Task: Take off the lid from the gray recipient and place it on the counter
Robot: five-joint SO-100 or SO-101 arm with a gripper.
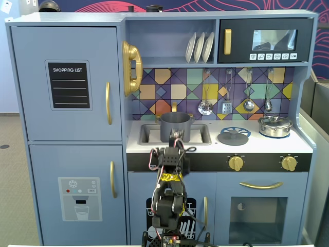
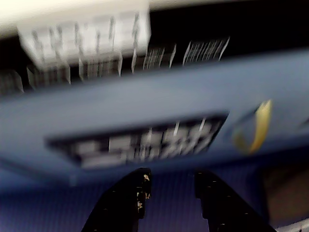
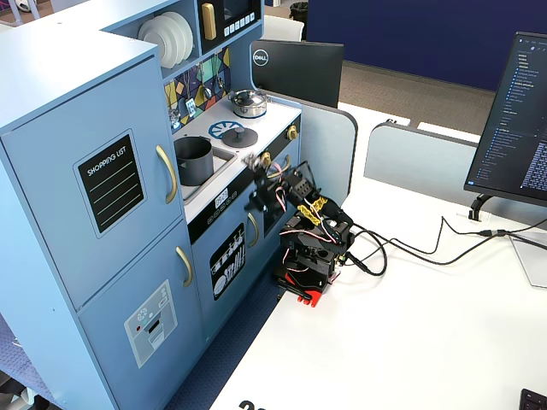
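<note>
The dark gray lid (image 1: 233,137) lies flat on the white counter (image 1: 303,145), on the blue burner ring; it also shows in a fixed view (image 3: 234,135). The gray recipient (image 1: 176,126) stands uncovered in the sink, also seen in a fixed view (image 3: 194,160). My gripper (image 1: 177,138) is drawn back in front of the counter's front edge, below and apart from the pot. In the blurred wrist view my gripper (image 2: 171,176) is open and empty, facing the blue cabinet front.
A shiny silver pot (image 1: 275,125) with its lid stands at the counter's right. Utensils hang on the backsplash. Gold knobs (image 1: 236,163) line the black front panel. The arm base (image 3: 308,273) sits on a white desk with cables and a monitor (image 3: 517,120).
</note>
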